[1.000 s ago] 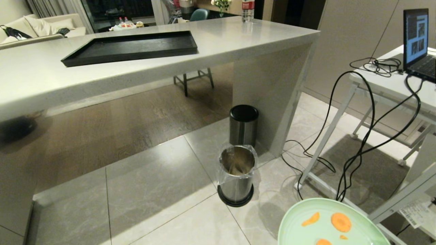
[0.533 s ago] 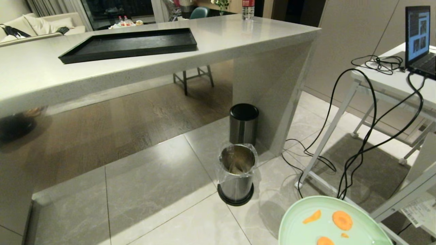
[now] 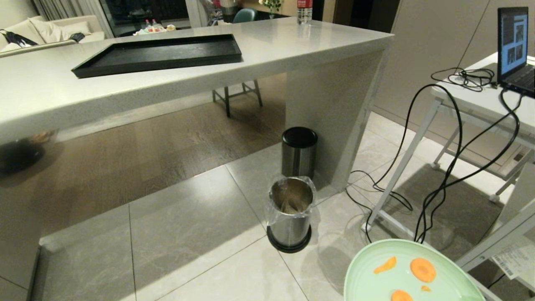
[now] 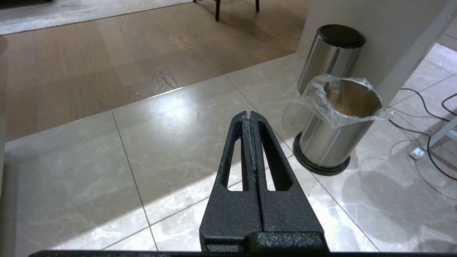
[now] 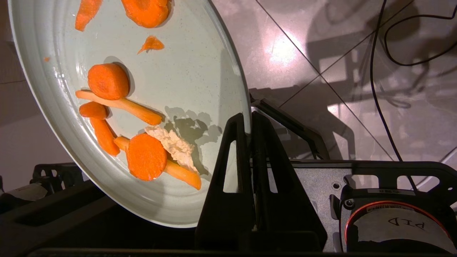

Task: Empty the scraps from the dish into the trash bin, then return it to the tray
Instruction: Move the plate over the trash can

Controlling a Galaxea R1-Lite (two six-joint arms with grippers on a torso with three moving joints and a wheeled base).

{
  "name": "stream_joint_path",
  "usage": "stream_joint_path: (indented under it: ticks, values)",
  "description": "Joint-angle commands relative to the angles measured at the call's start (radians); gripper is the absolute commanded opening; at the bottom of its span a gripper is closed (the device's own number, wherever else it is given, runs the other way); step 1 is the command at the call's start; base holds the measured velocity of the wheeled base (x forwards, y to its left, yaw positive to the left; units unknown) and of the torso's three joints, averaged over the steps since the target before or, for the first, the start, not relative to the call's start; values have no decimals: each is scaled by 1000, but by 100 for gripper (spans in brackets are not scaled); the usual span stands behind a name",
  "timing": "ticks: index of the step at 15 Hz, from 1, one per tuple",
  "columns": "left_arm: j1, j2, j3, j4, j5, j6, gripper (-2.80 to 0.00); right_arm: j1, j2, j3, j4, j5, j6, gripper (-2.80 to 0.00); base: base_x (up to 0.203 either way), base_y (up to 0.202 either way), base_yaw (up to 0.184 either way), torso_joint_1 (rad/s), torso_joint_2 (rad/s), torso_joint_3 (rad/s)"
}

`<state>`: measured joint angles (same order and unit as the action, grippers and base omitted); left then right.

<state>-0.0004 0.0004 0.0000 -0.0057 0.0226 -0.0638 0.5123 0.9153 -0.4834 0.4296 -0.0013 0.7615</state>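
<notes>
While our right gripper [image 5: 249,119] stays out of the head view, its fingers pinch the rim of the dish [image 5: 200,71], which carries the scraps [image 5: 142,155] low on our right. We keep our left gripper [image 4: 250,116] closed on nothing above the floor tiles [image 4: 171,142] near the trash bin [image 3: 290,213], and the tray [image 3: 156,54] lies on the counter [image 3: 292,42].

A steel bin with a black lid [image 3: 299,152] stands on the tiled floor against the white counter [image 3: 259,62]. To the right, a laptop [image 3: 515,50] sits on a white desk [image 3: 480,102], and black cables [image 3: 439,167] hang down from it.
</notes>
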Motion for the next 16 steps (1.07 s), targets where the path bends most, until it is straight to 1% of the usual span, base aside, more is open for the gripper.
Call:
stream_joint_path:
  ticks: [1, 12, 16]
  values:
    - [-1, 1, 0, 0, 0, -1, -280, 0, -19, 10, 6, 0, 4, -280, 0, 0, 0, 0, 0, 0]
    - [0, 1, 0, 0, 0, -2, -280, 0, -23, 17, 1, 1, 6, -280, 0, 0, 0, 0, 0, 0]
    - [-1, 1, 0, 0, 0, -2, -280, 0, -12, 17, -3, 1, 5, -280, 0, 0, 0, 1, 3, -146]
